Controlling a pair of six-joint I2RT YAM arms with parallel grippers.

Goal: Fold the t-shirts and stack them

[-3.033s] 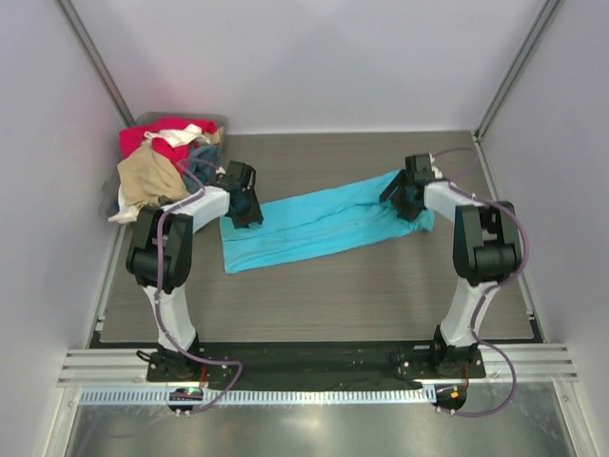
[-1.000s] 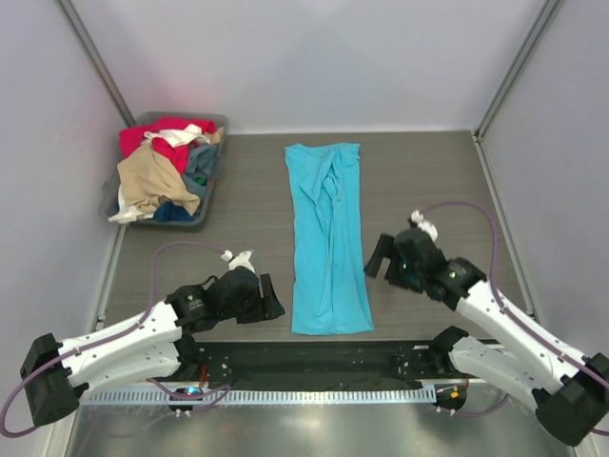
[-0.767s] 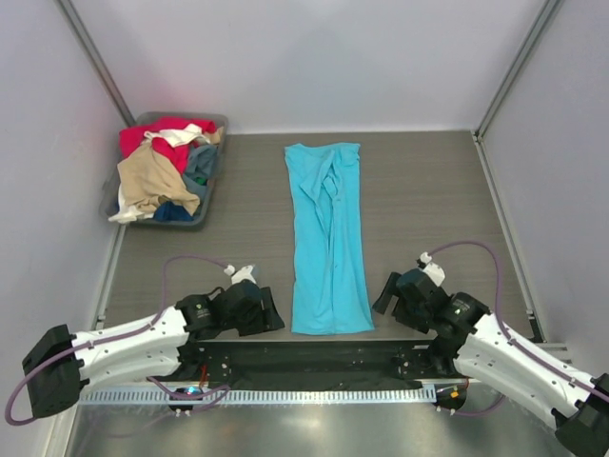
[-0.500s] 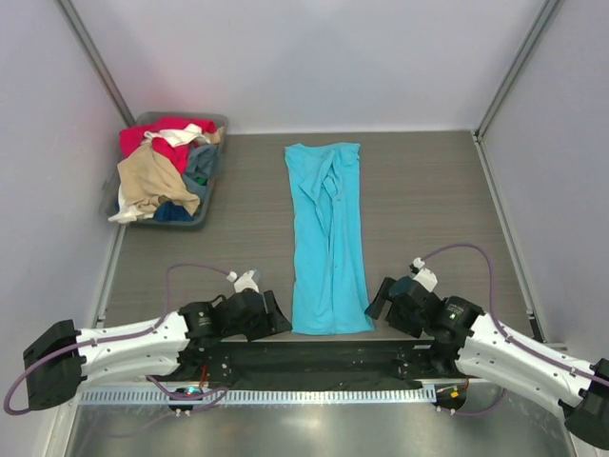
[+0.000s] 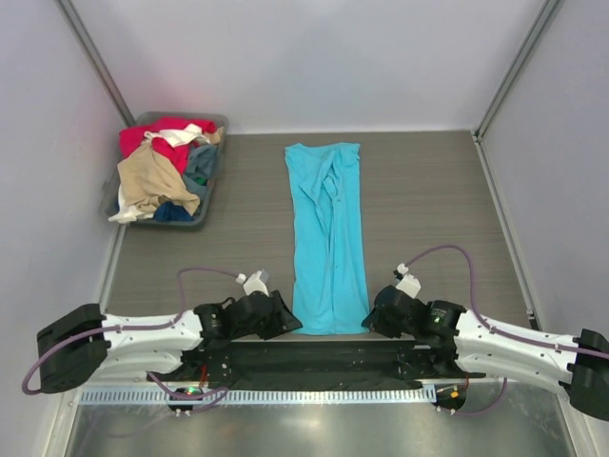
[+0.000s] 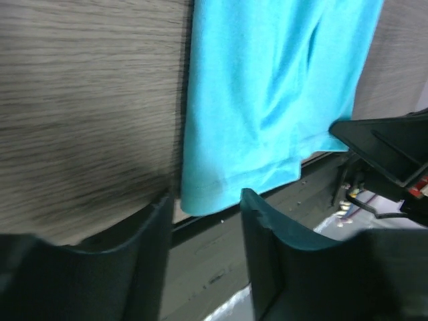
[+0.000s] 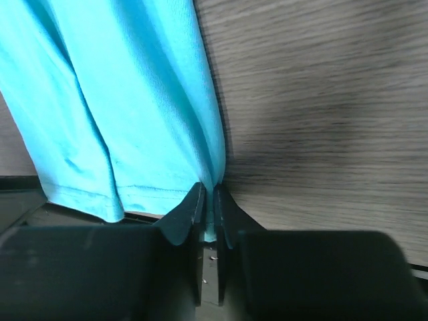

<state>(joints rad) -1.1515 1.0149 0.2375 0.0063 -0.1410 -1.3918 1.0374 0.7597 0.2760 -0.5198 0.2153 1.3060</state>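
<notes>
The left gripper (image 6: pixel 204 199) has its fingers (image 6: pixel 144 247) less than half open and closing and grips nothing, with the near left corner of the turquoise t-shirt (image 5: pixel 328 238) lying in the gap between them. The right gripper (image 7: pixel 208 194) is pinched almost closed on a thin fold of the shirt's near right edge. The shirt lies flat on the table (image 5: pixel 428 190) as a narrow strip, its long axis running 12 to 6 o'clock in the top view with the hem at 6, and the grippers are at its 7 and 5 o'clock corners.
</notes>
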